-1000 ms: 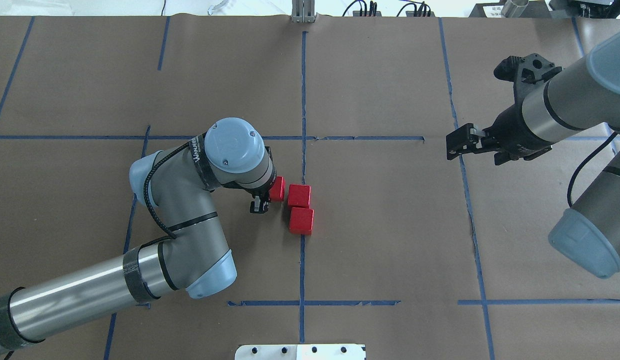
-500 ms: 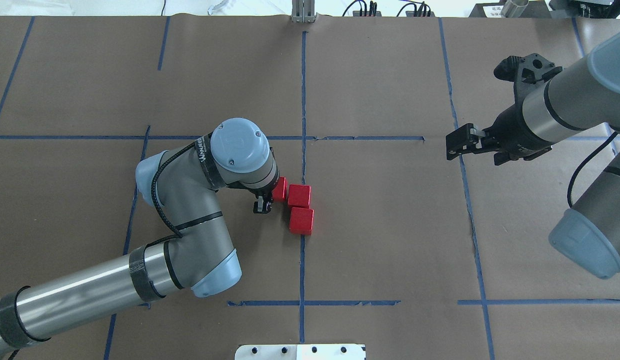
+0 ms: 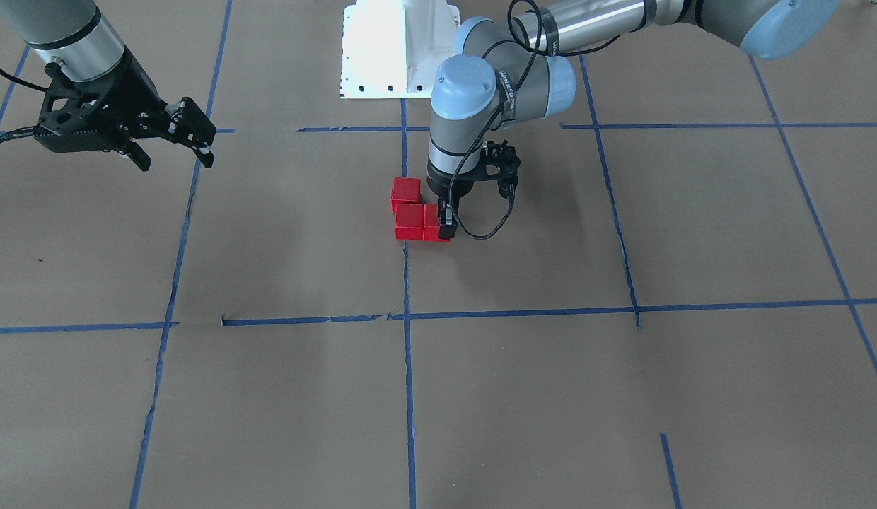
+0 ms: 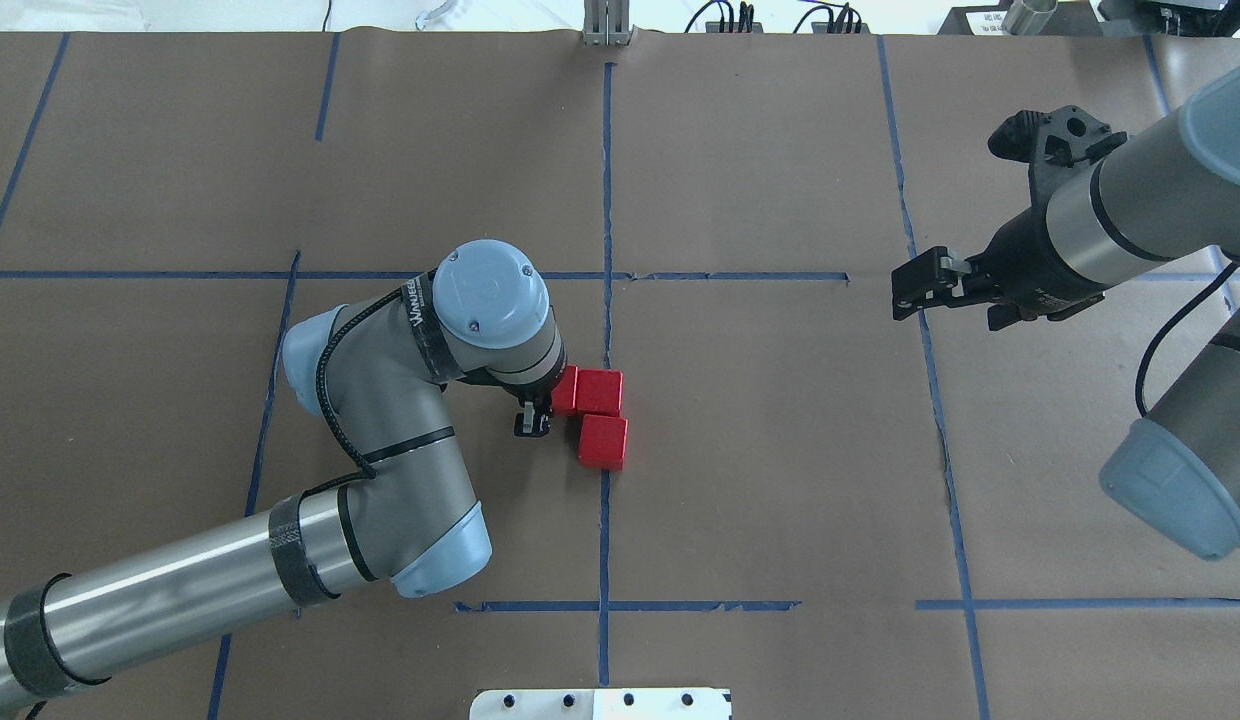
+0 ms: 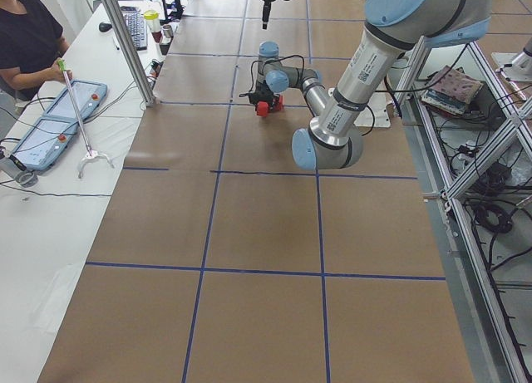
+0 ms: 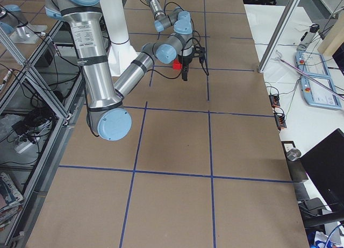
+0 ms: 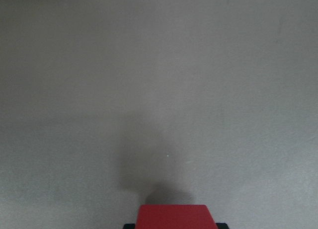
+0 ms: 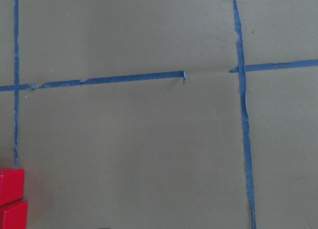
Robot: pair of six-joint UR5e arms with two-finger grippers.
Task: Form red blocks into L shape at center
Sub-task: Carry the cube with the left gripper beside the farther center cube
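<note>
While the left tool (image 3: 440, 225) is kept clamped on one of the red blocks (image 7: 173, 217), that block has been carried toward 3 o'clock in the overhead view. The gap seen half a second ago between it and its neighbour is now closed. The held block (image 4: 565, 390) is pressed side to side against the corner block (image 4: 600, 392), low over the desk (image 4: 780, 150); whether it is fully set down cannot be told. Just beside the corner block, at its 6 o'clock, the third block (image 4: 603, 441) is found unmoved. An L is thus formed, with one leg toward 9 o'clock and one toward 6 o'clock. All three are placed in the center (image 4: 740, 450), at the blue tape line (image 4: 604, 520) by which that cell is split. The arranging is judged all but done: only release and a straight lift are left. Care is called for so that the held block is not dragged out of line as the jaws are parted. Well apart, near 2 o'clock, the right tool (image 4: 908, 290) is held where it was, its jaws apparently apart and empty.
</note>
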